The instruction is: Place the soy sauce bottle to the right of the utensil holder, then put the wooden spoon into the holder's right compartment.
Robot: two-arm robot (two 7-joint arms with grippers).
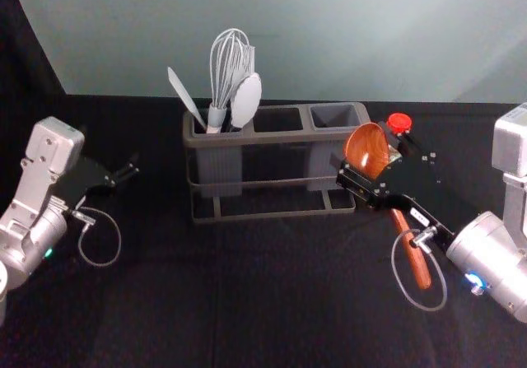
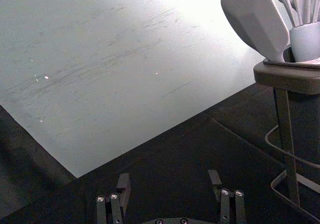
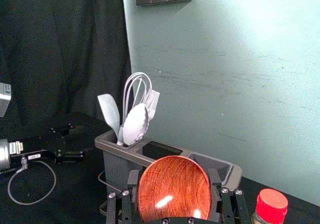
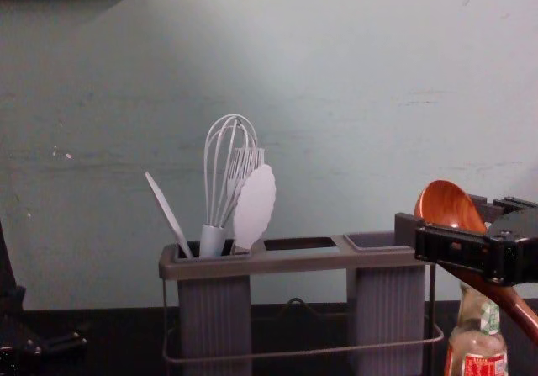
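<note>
Hovering near holder's edge [image 1: 363, 114]: right end effector [image 1: 367, 152]

Lab-like space, black curtain [image 3: 60, 48]

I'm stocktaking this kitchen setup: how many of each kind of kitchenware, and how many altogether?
Dark grey utensil holder: 1
Red-capped glass bottle: 1
Reddish wooden spoon, in the right gripper at the holder's right end: 1
Flat pale spatula: 1
Pale wire whisk: 1
Pale scalloped oval utensil: 1
Pale toothed utensil: 1
Total: 7
</note>
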